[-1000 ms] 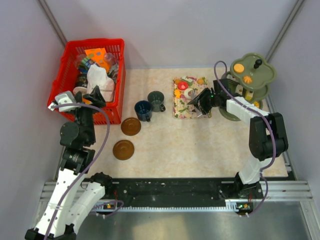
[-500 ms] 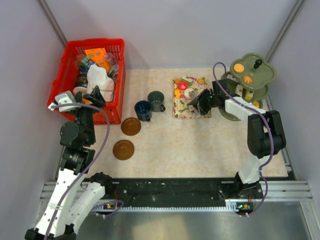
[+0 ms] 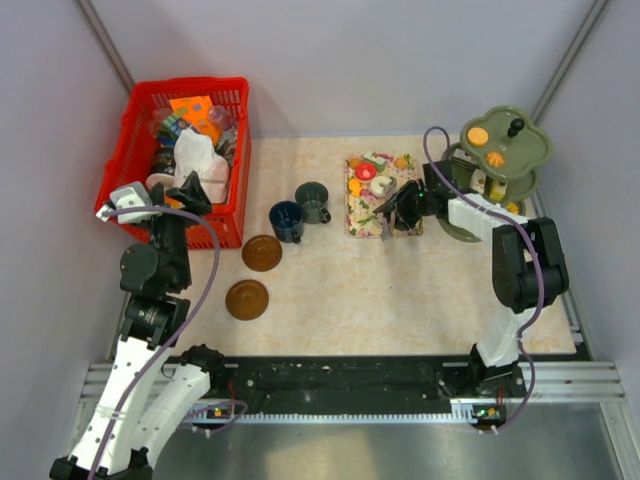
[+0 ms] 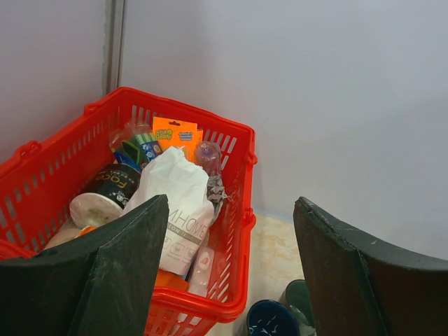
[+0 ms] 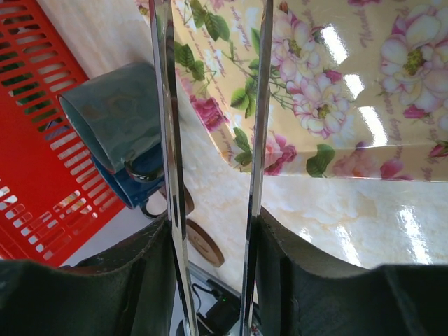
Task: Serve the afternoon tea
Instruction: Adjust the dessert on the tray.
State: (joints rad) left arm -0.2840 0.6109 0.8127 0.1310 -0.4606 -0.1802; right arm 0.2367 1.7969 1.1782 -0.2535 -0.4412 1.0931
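My right gripper (image 3: 402,207) (image 5: 210,225) is shut on thin metal tongs (image 3: 386,224) (image 5: 165,105), one finger pressing each arm. The tongs reach over the near left corner of a floral tray (image 3: 360,224) (image 5: 336,84), with nothing visible between their arms. Small toy pastries (image 3: 366,172) lie at the tray's far end. More pastries (image 3: 478,135) sit on the olive-green three-tier stand (image 3: 530,150) at the right. The navy mug (image 3: 287,221) (image 4: 269,318) and the dark-green mug (image 3: 313,201) (image 5: 115,112) stand side by side. Two brown saucers (image 3: 261,252) (image 3: 246,299) lie near them. My left gripper (image 3: 188,196) (image 4: 231,210) hangs open and empty beside the basket.
A red plastic basket (image 3: 138,115) (image 4: 234,133) full of mixed clutter stands at the back left, close under my left gripper. Grey walls close in the table on three sides.
My right gripper has barely moved with the tongs, whose arms are squeezed a little closer. The left arm has not moved.
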